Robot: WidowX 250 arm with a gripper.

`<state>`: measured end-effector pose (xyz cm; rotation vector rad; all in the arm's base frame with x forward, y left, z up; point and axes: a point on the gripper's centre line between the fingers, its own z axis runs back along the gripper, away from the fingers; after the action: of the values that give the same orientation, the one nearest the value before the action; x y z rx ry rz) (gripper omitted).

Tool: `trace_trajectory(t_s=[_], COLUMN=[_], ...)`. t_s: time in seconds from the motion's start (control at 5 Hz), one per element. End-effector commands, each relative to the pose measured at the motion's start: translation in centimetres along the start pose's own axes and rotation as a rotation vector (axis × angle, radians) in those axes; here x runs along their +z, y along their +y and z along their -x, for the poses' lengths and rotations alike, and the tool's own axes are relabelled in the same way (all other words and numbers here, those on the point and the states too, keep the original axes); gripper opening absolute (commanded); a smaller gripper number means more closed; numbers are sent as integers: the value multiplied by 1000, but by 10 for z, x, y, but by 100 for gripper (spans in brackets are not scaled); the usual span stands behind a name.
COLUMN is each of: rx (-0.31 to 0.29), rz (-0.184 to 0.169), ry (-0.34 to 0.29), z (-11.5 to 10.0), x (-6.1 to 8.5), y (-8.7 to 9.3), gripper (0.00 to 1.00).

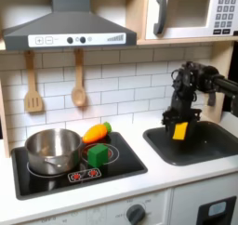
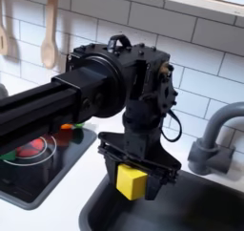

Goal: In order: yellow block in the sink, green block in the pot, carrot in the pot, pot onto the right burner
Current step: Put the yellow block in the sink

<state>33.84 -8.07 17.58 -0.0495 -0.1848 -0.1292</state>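
The gripper [image 1: 179,128] was closed on the yellow block [image 1: 180,131], holding it above the sink [image 1: 206,152], near the basin's edge on the first exterior view's left; in the second exterior view the cube [image 2: 132,182] hung between the jaws over the dark basin [image 2: 205,208], clear of its floor, with the faucet [image 2: 212,137] standing behind the sink on the second exterior view's right. So the first step looked nearly done but not finished: the block had yet to be released. The rest appeared untouched. To the left of the sink in the first exterior view, the pot [image 1: 52,150] sat on the cooktop's far burner, seemingly empty, with the green block [image 1: 98,154] beside it on the sink side and the carrot [image 1: 97,131] just behind that cube.
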Motion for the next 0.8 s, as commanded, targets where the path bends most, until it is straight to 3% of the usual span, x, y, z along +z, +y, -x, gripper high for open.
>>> trace_trajectory(t_s=[0.0,0.6], rx=[-18,-25], rz=[3,-9], ry=[42,105], z=[2,7], x=[-21,-58], y=[-10,-17], gripper=[0,0])
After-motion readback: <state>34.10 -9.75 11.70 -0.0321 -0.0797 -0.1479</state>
